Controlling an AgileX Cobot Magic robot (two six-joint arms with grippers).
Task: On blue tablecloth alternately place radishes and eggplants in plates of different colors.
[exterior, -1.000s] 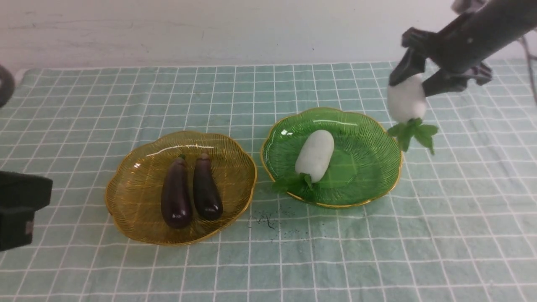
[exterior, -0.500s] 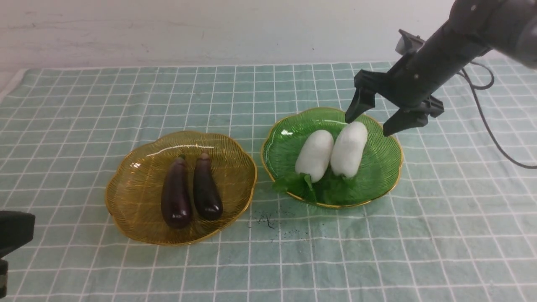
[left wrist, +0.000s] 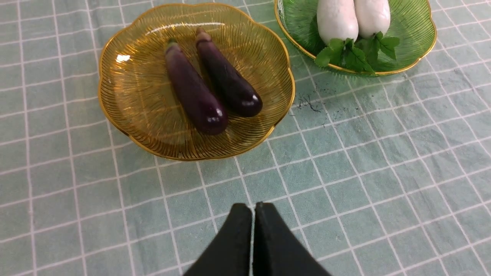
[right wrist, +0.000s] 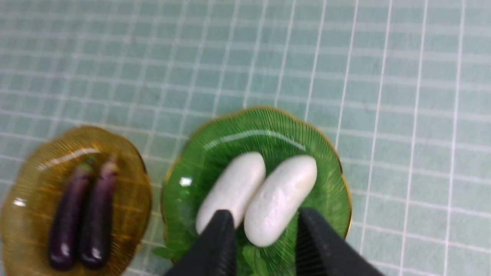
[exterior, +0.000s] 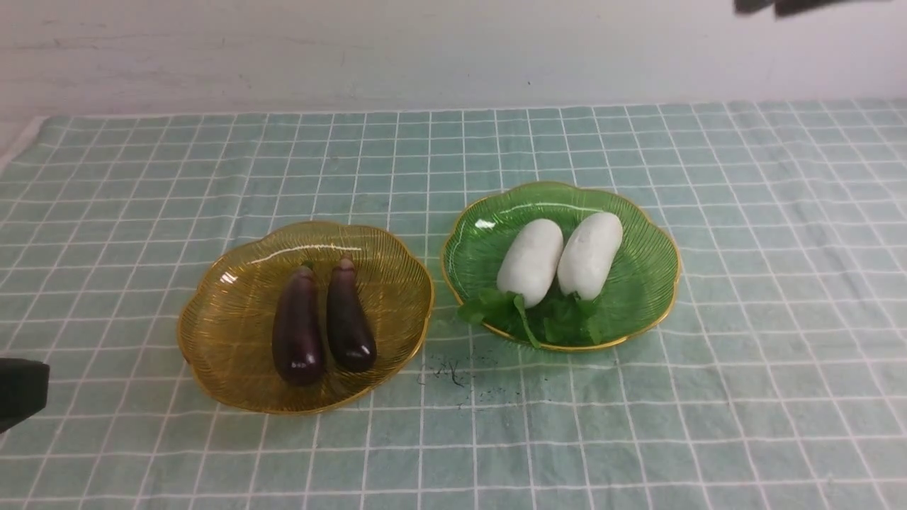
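Note:
Two white radishes (exterior: 531, 262) (exterior: 589, 255) with green leaves lie side by side in the green plate (exterior: 641, 297) at centre right of the blue tablecloth (exterior: 744, 397). Two dark purple eggplants (exterior: 297, 334) (exterior: 348, 324) lie side by side in the amber plate (exterior: 227, 340) at centre left. My right gripper (right wrist: 264, 216) is open and empty, high above the green plate (right wrist: 326, 184) and its radishes (right wrist: 282, 197); only a dark bit of that arm shows at the front view's top right. My left gripper (left wrist: 253, 207) is shut and empty over bare cloth near the amber plate (left wrist: 126, 126).
A dark scribble mark (exterior: 450, 372) is on the cloth between the plates. A pale wall (exterior: 425, 49) runs along the cloth's far edge. A dark piece of the left arm (exterior: 21, 389) shows at the left edge.
My right gripper carried the second radish over the green plate, laid it beside the first, opened, and rose away out of the top right. The left arm drew back slightly.

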